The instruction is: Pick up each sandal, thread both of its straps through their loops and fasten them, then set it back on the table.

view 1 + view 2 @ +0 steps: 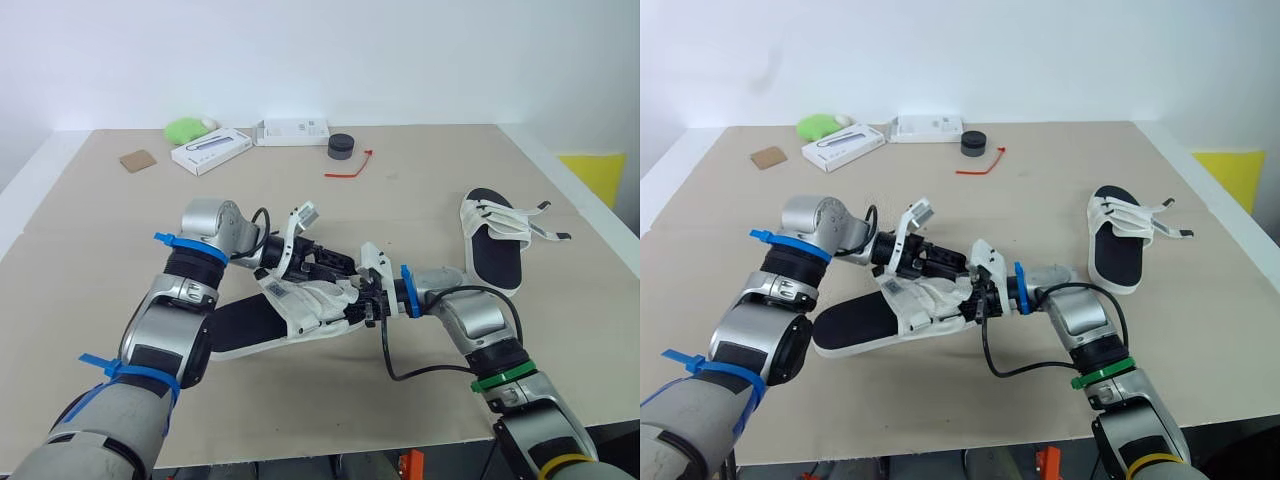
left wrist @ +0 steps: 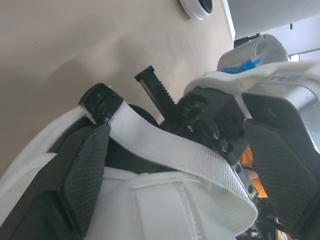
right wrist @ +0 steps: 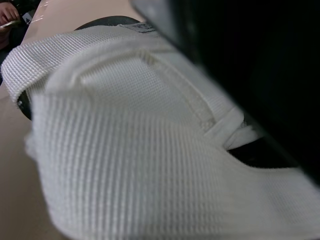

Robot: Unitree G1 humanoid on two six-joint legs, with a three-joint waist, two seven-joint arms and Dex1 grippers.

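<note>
Near sandal [image 1: 262, 322] sits front-centre on the table [image 1: 430, 190], black footbed up, heel end twd the robot's left; can't tell if the heel touches the top or hangs just above it. Both arms meet at its white upper. L gripper [image 1: 330, 268] comes in from the left, R gripper [image 1: 368, 300] from the right, the two just beside each other. L wrist view: the black fingers [image 2: 65, 190] are spread wide w/ a white woven strap [image 2: 170, 150] running across betw. them – strap's black tip pokes out past one finger; nothing looks pinched. R gripper is pressed right up against the woven upper; can't tell whether it grips or not. Second sandal [image 1: 495, 250] lies flat on the table's right side, well apart from the arms, toe twd the far edge; its straps are loose, splayed out to the right w/ black tips on the tabletop. Along the far edge, well away: a green lump [image 1: 188, 128], two white boxes [image 1: 210, 150] [image 1: 292, 131], a small black puck [image 1: 341, 146], a red tie [image 1: 350, 168] just beside it – also a brown card square [image 1: 138, 160] at far left.
</note>
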